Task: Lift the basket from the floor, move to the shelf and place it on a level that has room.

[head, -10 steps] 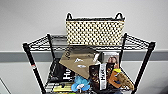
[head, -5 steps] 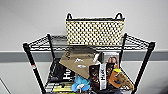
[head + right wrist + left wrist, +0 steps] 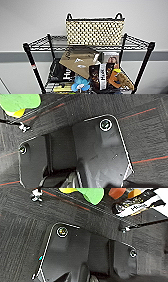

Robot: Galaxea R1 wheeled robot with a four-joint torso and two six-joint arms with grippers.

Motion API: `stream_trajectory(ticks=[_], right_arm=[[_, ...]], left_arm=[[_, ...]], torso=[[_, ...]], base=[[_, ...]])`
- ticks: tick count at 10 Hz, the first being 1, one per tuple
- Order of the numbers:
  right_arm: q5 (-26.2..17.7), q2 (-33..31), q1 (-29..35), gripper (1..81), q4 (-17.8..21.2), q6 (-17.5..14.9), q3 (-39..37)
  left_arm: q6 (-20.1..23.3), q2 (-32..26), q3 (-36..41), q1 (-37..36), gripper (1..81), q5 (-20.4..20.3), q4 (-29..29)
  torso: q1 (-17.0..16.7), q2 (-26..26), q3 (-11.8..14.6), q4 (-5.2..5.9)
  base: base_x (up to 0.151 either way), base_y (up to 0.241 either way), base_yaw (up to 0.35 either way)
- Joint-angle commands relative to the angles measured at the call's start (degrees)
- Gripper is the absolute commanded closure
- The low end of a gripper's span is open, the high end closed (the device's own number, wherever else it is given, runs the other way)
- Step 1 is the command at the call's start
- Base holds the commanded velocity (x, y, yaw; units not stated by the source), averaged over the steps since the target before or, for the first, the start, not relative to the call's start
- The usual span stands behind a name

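While neither gripper's state could be told, the basket (image 3: 95,29) sat upright at upper centre on the shelf's (image 3: 32,62) top level (image 3: 140,41), long axis across the frame.

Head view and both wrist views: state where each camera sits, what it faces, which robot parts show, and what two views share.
Head view: high on the robot, facing the shelf; the basket sits on its top level; no robot part shows.
Left wrist view: on the left wrist, facing down at the floor; the dark wrist plate shows.
Right wrist view: on the right wrist, facing down at the carpet; the plate shows here too.
Shared: both wrist views catch the carpet and a caster foot of the rack.
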Motion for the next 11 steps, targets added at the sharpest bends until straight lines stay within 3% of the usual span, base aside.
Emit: stream_trajectory(ticks=[1,3,6,11], right_arm=[[-1.5,5.5,-0.8,1.0,-4.9,0.0,-6.3],[1.0,7.6,-2.8,1.0,-5.6,0.0,-7.2],[1.1,9.7,-3.4,1.0,-7.6,0.1,-9.9],[1.1,10.2,-5.0,1.0,-7.8,0.1,-10.3]], left_arm=[[0.3,5.2,-8.0,-1.0,1.0,2.5,2.4],[0.3,9.0,-11.6,0.2,1.0,2.6,2.9],[0.3,13.6,-17.7,1.2,1.0,2.5,3.9],[0.3,18.1,-25.4,2.0,1.0,3.0,4.0]], torso=[[0.0,0.0,0.0,0.00],[0.0,0.0,0.0,0.00],[0.0,0.0,0.0,0.00],[-0.1,-0.1,0.0,0.00]], base=[[0.000,0.000,0.000],[0.000,0.000,0.000],[0.000,0.000,0.000],[0.000,0.000,0.000]])
